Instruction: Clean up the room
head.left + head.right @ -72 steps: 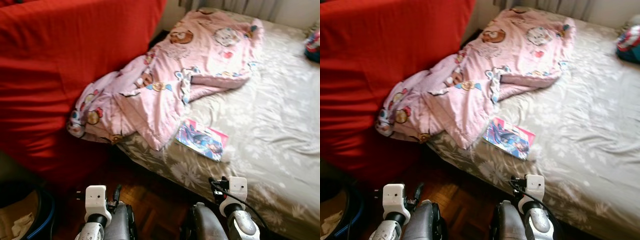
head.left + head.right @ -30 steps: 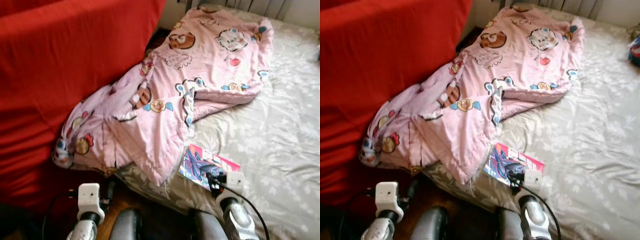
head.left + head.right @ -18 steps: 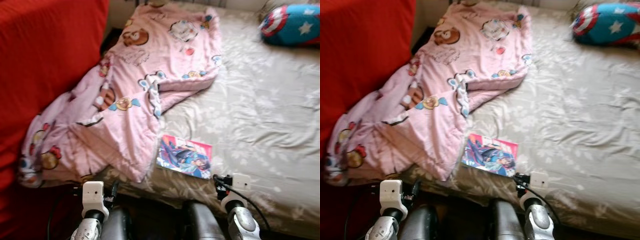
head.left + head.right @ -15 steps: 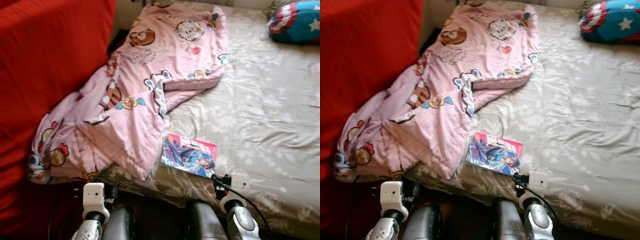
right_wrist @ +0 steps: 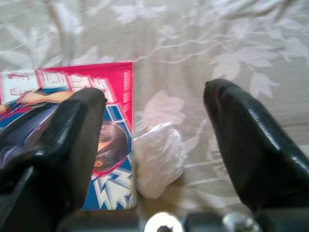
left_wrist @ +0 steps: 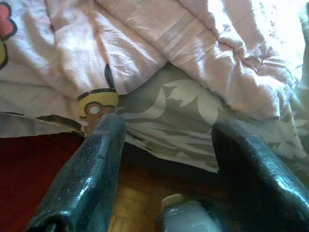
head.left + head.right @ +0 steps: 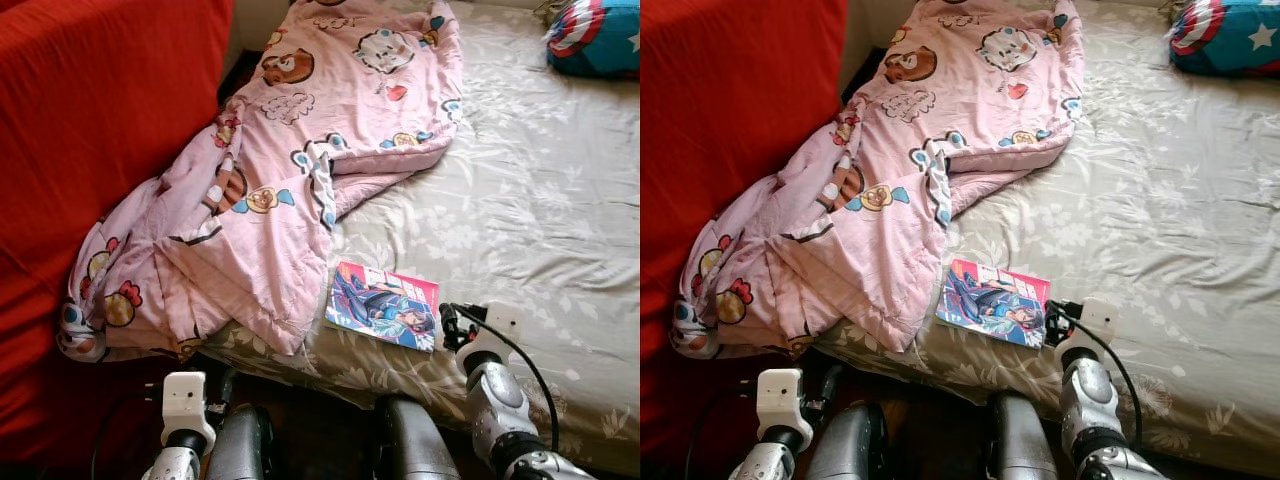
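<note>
A small crumpled white wrapper (image 5: 158,159) is lying on the grey leaf-patterned bed sheet (image 7: 540,200), touching the edge of a glossy pink-and-blue comic book (image 7: 383,305); the right pincer (image 5: 154,140) is hovering wide over it, holding nothing. By my judgement tidying is barely beginning; the rumpled pink cartoon-print blanket (image 7: 290,170) is spilling off the bed, and the left pincer (image 6: 164,140) is gaping wide, low by the bed's edge.

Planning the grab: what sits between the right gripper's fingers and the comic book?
A small crumpled white wrapper lies on the bedsheet against the comic book's edge, between the open right gripper's fingers, in the right wrist view.

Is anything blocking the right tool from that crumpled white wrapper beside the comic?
Nothing visible. The right tool is open, and the wrapper lies between its fingers on the bedsheet, touching the comic's edge.
</note>
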Controlling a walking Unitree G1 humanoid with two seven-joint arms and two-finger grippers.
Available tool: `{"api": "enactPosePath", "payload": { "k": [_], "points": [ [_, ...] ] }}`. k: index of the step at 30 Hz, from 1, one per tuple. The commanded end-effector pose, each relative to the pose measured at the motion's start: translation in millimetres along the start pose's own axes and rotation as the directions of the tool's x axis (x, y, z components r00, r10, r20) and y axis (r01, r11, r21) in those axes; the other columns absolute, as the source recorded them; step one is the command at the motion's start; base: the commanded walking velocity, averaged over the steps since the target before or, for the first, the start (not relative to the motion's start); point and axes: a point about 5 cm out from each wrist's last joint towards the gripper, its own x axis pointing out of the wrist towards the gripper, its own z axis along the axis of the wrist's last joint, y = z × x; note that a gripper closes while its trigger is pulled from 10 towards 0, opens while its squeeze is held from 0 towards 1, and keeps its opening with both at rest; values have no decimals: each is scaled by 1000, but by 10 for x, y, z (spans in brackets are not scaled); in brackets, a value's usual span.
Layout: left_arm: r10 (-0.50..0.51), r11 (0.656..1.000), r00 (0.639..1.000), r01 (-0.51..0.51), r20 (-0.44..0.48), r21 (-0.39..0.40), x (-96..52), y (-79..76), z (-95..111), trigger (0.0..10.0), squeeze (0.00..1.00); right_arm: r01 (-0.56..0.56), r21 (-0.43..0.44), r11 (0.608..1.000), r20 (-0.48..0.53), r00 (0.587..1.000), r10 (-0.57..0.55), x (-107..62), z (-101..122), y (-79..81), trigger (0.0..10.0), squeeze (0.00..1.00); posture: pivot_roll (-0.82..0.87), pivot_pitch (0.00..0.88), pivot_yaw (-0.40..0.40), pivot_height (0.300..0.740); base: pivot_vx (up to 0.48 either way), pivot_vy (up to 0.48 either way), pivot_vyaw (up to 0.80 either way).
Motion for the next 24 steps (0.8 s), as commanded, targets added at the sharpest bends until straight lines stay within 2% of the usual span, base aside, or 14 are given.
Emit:
{"api": "enactPosePath", "payload": {
  "k": [1,2,9,24],
  "points": [
    [1,1000,999,-1,-33,-1,-66,26,-68,10000,0,35,26,999,-53,998,-33,-32,-104,-60,10000,1000,11,262,30,626,0,0,0],
    [-8,1000,999,8,-37,7,-92,34,-77,10000,0,36,55,998,-76,997,-32,-30,-122,-62,10000,0,14,248,38,626,0,0,0],
    [-12,1000,999,13,-38,22,-167,66,-66,10000,0,69,108,992,-173,984,-50,-58,-240,-106,10000,0,48,271,52,626,0,0,0],
    [-29,997,999,31,-44,64,-393,94,-9,10000,0,90,106,990,-198,978,-67,-56,-255,-97,10000,0,109,338,73,626,0,0,0]
  ]
}}
